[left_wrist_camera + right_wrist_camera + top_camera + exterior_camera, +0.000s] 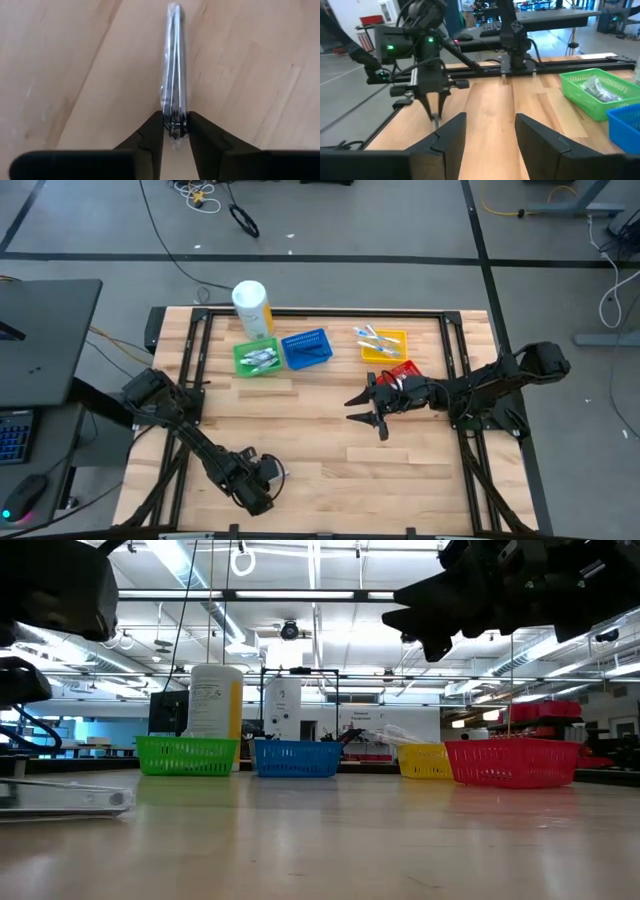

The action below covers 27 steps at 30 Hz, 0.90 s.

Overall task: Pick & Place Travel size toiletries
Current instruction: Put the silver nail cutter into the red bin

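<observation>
While left gripper (175, 131) pinches it, wrapped nail clipper points straight ahead.

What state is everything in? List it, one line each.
left gripper: shut on the wrapped toiletry's end.
wrapped toiletry: pinched at one end.
right gripper: open, empty, raised.
green basket: holds silvery tubes.
yellow basket: holds toothbrushes.
blue basket: contents unclear.
red basket: partly under the right arm.
bottle: upright behind the green basket.
</observation>
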Motion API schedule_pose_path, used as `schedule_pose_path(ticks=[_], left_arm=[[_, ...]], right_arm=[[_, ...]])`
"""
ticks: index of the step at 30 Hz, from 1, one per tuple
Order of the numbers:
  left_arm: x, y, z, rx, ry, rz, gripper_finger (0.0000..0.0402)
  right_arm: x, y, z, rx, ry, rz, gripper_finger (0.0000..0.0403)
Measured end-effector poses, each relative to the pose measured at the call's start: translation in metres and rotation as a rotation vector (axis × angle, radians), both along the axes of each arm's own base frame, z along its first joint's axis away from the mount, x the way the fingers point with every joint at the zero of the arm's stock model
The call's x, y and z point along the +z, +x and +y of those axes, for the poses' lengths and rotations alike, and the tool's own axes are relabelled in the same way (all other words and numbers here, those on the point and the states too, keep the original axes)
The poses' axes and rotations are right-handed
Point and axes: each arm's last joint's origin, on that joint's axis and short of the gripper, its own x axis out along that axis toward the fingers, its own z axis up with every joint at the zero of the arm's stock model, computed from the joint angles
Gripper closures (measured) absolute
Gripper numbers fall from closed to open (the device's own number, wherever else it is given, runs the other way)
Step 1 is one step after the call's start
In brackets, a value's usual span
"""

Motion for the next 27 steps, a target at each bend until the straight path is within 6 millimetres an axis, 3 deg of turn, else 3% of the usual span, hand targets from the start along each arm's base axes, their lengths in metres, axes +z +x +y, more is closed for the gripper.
schedule_pose_path(ticks=[8,12,19,27], left_arm=[[0.001,0.012,0.013,-0.005,0.030,-0.023,0.0312],[0.005,0.027,0.026,-0.021,0.158,-0.078,0.0310],[0.033,0.068,0.055,-0.041,0.366,-0.206,0.0312],[0.057,0.099,0.090,-0.039,0.485,-0.242,0.0309]], right_arm=[[0.003,0.002,0.010,0.045,0.001,-0.001,0.0224],[0.004,0.014,0.018,0.086,0.000,0.022,0.0224],[-0.014,0.034,0.023,0.096,-0.013,0.124,0.0224],[-0.028,0.037,0.025,0.148,0.017,0.183,0.0224]])
